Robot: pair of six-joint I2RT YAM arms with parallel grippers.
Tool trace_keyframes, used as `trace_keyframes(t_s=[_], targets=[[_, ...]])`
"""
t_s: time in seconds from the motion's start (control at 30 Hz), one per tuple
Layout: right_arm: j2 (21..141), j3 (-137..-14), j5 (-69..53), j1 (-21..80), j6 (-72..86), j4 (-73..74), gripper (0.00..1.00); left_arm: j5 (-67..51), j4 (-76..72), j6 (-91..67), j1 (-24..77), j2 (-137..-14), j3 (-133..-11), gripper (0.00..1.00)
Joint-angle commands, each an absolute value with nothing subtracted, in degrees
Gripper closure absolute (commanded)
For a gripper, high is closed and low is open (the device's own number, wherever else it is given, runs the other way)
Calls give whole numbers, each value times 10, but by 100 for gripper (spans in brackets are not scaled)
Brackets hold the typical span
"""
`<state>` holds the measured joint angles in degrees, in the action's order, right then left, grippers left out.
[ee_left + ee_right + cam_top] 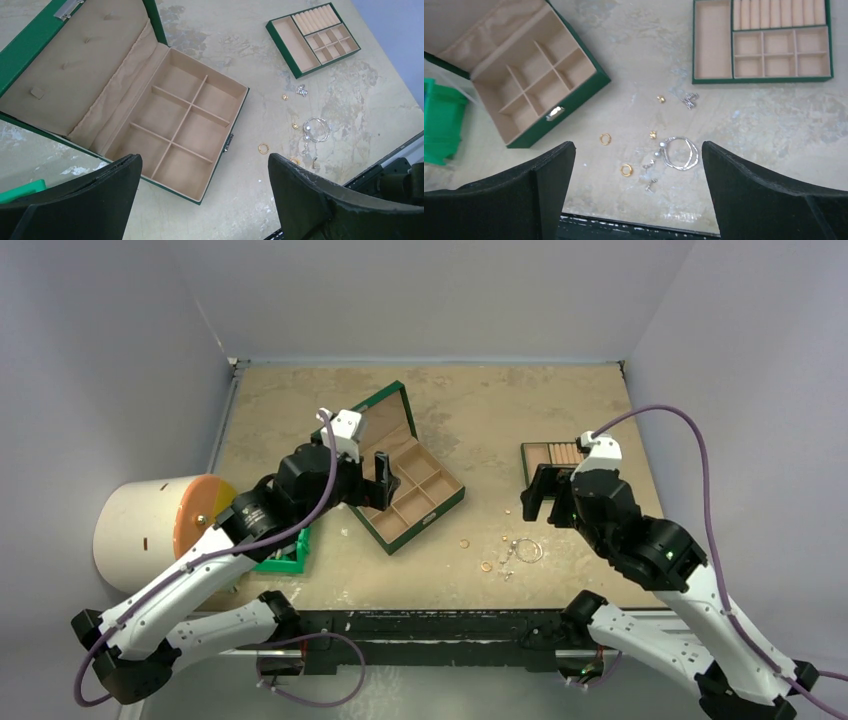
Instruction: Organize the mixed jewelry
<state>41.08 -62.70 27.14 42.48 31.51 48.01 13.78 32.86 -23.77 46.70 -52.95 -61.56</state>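
The mixed jewelry (510,550) lies loose on the table near the front edge, between the open green box (430,522) and the green tray (545,455). The right wrist view shows two gold rings (605,138) (626,169), a thin silver hoop (681,153), small gold studs (652,134) and small silver bits (651,184). My right gripper (638,145) is open and empty, held above these pieces. My left gripper (204,160) is open and empty above the box's front edge (212,175). The box compartments are empty. A gold ring (263,148) and the hoop (317,129) also show in the left wrist view.
The tray (764,79) has tan cushion rolls and small compartments, all empty. A small green plastic bin (285,555) sits left of the box. A big white cylinder with an orange face (150,525) stands at the far left. The table's front edge runs just beyond the jewelry.
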Motion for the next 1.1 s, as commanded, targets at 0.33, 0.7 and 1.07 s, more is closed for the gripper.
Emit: trace_keyframes(t_s=[0.33,0.7,1.07], targets=[[442,-623,319,429,406,586,3,180,321,-233,472,-475,-584,3],[514,-558,283,428,468,587,7,227,310,-255,471,-420,-531,4],[566,-500,230,428,515,509,21,239,329,-265,471,-388,-503,4]])
